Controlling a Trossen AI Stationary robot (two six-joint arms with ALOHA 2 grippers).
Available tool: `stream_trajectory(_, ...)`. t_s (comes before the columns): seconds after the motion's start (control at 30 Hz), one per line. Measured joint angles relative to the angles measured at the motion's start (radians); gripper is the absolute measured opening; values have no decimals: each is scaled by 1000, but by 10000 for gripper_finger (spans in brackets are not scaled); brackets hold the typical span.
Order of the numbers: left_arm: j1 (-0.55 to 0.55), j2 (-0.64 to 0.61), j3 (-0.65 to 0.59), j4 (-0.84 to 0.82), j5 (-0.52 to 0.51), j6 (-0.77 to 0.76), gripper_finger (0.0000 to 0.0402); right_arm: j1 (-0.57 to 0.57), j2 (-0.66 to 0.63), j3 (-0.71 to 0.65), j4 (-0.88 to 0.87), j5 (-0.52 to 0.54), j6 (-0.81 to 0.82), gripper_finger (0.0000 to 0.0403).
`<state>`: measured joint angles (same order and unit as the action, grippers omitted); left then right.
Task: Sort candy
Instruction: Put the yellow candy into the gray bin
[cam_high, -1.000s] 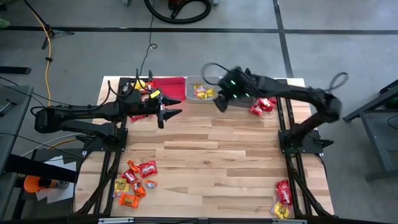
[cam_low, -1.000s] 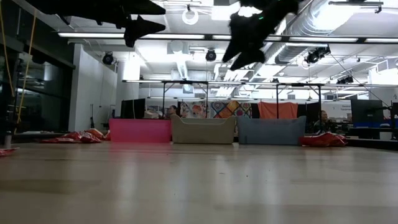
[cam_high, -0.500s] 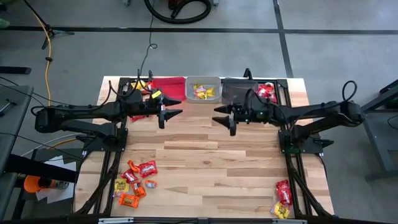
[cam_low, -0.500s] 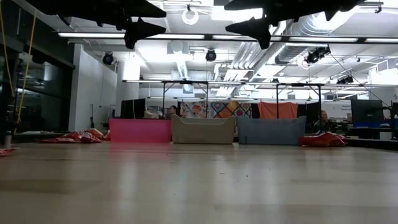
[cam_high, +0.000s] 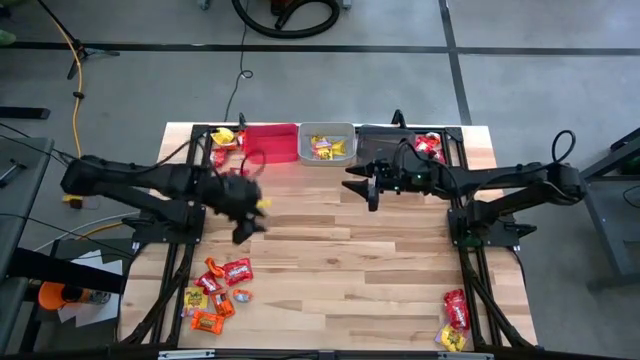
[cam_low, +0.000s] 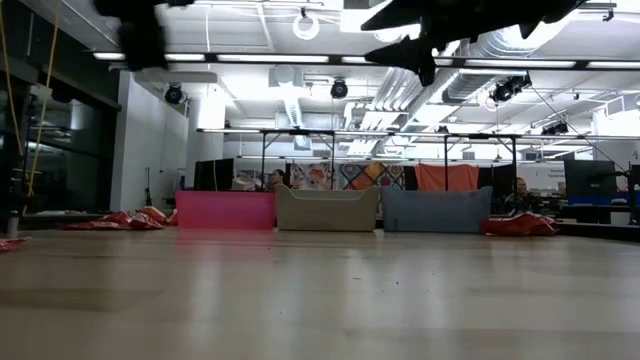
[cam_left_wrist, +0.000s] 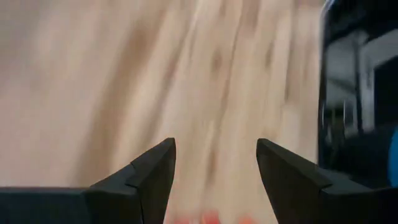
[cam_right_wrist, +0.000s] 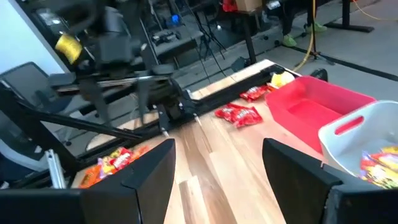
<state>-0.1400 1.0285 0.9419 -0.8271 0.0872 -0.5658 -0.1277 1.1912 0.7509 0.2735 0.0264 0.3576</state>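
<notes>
Where the wooden tabletop (cam_high: 330, 260) nears its front left corner, the largest heap of candy (cam_high: 218, 292) lies, shiny red, orange and yellow packets; smaller lots sit at the front right corner, along the back edge and inside the clear grey bin (cam_high: 327, 143), between the red bin (cam_high: 271, 142) and the dark bin (cam_high: 380, 138). Blur smears the left gripper (cam_high: 243, 208) from above; its wrist view shows the fingers (cam_left_wrist: 149, 174) spread, empty. The low view shows only some of the candy. Over the middle, the right gripper (cam_high: 362, 188) hangs open, empty.
</notes>
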Motion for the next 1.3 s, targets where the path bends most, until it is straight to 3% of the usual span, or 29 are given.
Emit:
stream_trajectory(0.1,-125,35,12,-210,68,-301,213,-13,0,0,-12,0,0,236)
stream_trajectory(0.2,-261,84,13,-295,169,-538,213,-23,0,0,-31,0,0,236)
stream_trajectory(0.37,-482,194,-14,-271,273,-710,213,-40,0,0,-58,0,0,236)
stream_trajectory(0.63,-667,416,-48,-261,390,-601,213,-63,0,0,-67,0,0,236)
stream_trajectory(0.83,-674,510,-136,-129,458,-541,213,-65,0,0,-68,0,0,236)
stream_trajectory(0.97,-674,537,-186,-5,446,-548,213,-65,0,0,-68,0,0,236)
stream_trajectory(1.3,-682,590,-236,79,426,-557,213,-65,0,0,-78,0,0,236)
